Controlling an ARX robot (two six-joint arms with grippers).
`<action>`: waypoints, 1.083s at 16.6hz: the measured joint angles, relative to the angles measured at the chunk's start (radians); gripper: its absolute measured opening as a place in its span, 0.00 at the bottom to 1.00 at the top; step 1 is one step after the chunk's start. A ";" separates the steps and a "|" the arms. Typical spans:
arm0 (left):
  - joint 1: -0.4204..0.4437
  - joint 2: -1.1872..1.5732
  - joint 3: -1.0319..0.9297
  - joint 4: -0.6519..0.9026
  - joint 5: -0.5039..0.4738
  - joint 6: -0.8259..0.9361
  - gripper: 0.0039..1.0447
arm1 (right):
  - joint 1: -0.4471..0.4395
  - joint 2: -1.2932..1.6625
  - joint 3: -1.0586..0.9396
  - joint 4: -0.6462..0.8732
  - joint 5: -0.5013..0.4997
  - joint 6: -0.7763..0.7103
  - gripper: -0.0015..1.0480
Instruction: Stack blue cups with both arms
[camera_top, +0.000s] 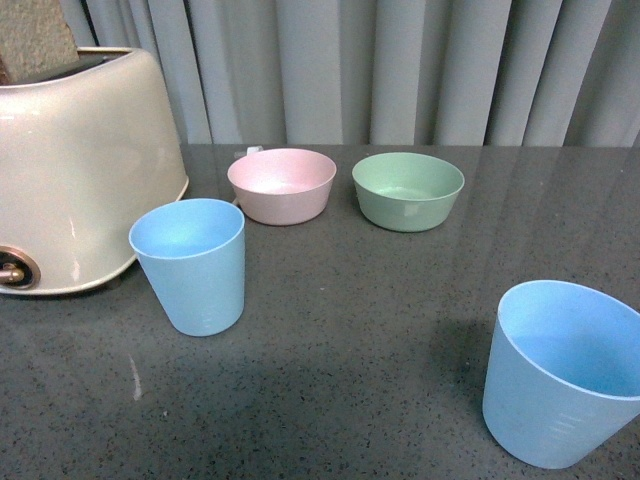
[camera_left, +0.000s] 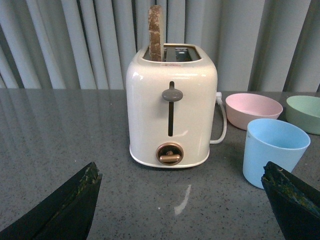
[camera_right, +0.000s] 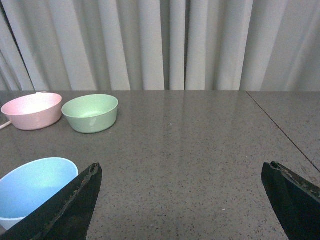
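Front view: left blue cup (camera_top: 190, 268) stood beside the toaster (camera_top: 70, 170), right blue cup (camera_top: 560, 380) well apart; left gripper (camera_left: 181, 175) and right gripper (camera_right: 181, 172) gaped, empty.

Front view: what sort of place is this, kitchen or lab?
Probably a mock kitchen counter in a lab: cream toaster holding bread, pink bowl and green bowl on a speckled dark countertop, but a grey curtain as backdrop.
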 joint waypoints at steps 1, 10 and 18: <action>0.000 0.000 0.000 0.000 0.000 0.000 0.94 | 0.000 0.000 0.000 0.000 0.000 0.000 0.94; 0.000 0.000 0.000 0.000 0.000 0.000 0.94 | 0.000 0.000 0.000 0.000 0.000 0.000 0.94; 0.000 0.000 0.000 0.000 0.000 0.000 0.94 | 0.000 0.000 0.000 0.000 0.000 0.000 0.94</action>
